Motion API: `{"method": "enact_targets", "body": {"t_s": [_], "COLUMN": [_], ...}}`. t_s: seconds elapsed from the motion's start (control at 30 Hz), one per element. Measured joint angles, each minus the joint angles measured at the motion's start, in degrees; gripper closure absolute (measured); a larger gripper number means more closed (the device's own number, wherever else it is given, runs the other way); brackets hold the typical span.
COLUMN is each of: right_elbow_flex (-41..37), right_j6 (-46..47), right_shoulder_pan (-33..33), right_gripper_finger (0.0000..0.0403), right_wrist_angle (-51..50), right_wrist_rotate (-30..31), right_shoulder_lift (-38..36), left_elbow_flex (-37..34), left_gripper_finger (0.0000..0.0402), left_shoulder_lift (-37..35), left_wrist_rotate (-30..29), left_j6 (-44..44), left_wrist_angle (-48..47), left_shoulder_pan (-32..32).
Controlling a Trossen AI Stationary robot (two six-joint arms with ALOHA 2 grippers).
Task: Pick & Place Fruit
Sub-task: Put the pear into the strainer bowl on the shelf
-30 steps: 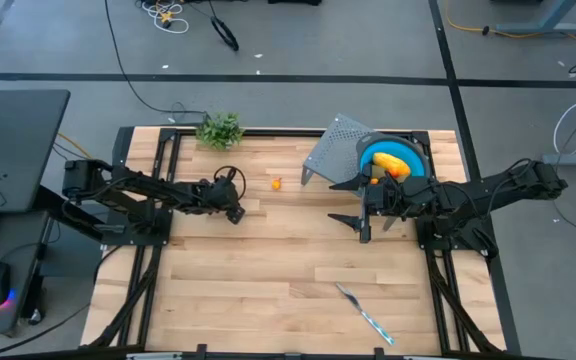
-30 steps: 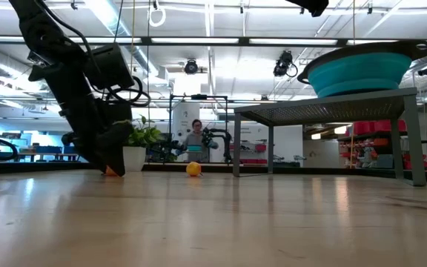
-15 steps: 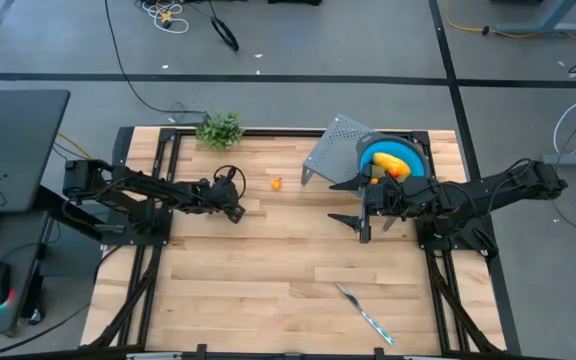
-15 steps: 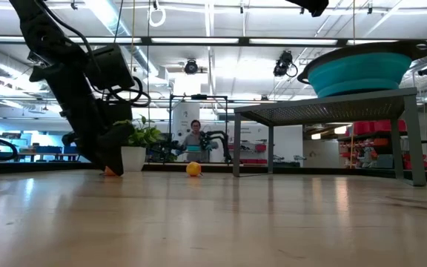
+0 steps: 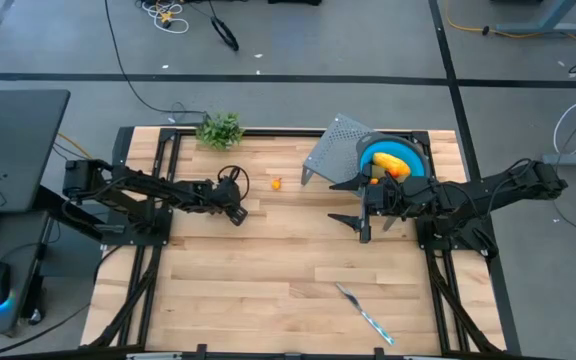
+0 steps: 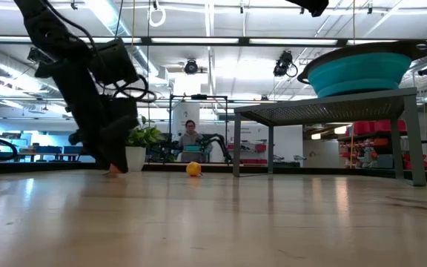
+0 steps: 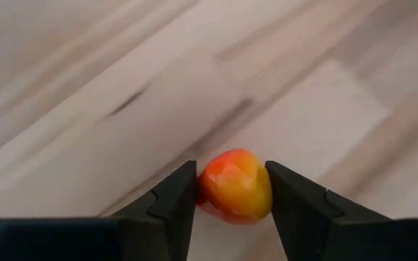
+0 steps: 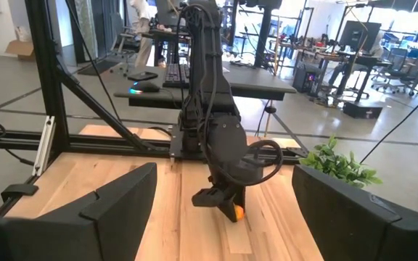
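My left gripper (image 5: 236,213) is low over the table's left half, shut on a tiny orange-red fruit (image 7: 234,185), which also shows under the gripper in the low view (image 6: 112,171) and in the right wrist view (image 8: 238,212). A second tiny orange fruit (image 5: 276,183) (image 6: 193,169) rests on the wood farther right. A blue bowl (image 5: 408,152) (image 6: 358,70) sits on a grey perforated metal stand (image 5: 333,150) and holds yellow and orange fruit pieces (image 5: 390,165). My right gripper (image 5: 340,202) hangs open beside the stand, touching nothing. My left gripper pinches the tiny orange-red fruit by its two opposite sides (image 7: 207,181) between both fingers (image 7: 173,199). The fingers slant down at it from the table's left. The fruit is at the tabletop or just above it; I cannot tell which.
A leafy green plant in a white pot stands at the far edge. A slim silver knife with a blue handle (image 5: 366,312) lies near the front right. Bare wood stretches between the arms and across the near half. A person (image 6: 191,137) stands in the room behind.
My left gripper has shifted a little toward the table's right, and its arm stands steeper in the low view. The orange-red fruit has moved along with it. The right arm has kept still.
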Motion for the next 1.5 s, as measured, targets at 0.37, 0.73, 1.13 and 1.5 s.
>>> {"method": "enact_targets", "body": {"t_s": [0.37, 0.73, 1.13, 1.5], "right_elbow_flex": [0.0, 0.02, 0.04, 0.02], "right_j6": [0.0, -7.43, -21.49, -29.3], "right_shoulder_pan": [0.0, 1.37, 7.97, 10.14], "right_gripper_finger": [0.0071, 0.0071, 0.0071, 0.0071], "right_wrist_angle": [0.0, 0.83, 14.0, 26.91], "right_wrist_rotate": [-0.01, -13.7, -4.07, 10.53], "right_shoulder_lift": [0.0, 1.95, 11.57, 19.69], "left_elbow_flex": [6.37, 11.83, 12.2, 12.2], "left_gripper_finger": [0.0239, 0.0245, 0.0239, 0.0232], "left_shoulder_lift": [0.0, -0.02, -0.04, -0.04], "left_wrist_rotate": [4.27, 13.29, 15.32, 12.37], "left_j6": [4.2, 10.91, 10.0, 9.66], "left_wrist_angle": [4.57, 27.44, 50.87, 54.72], "left_shoulder_pan": [-5.07, -12.67, -16.07, -16.41]}}
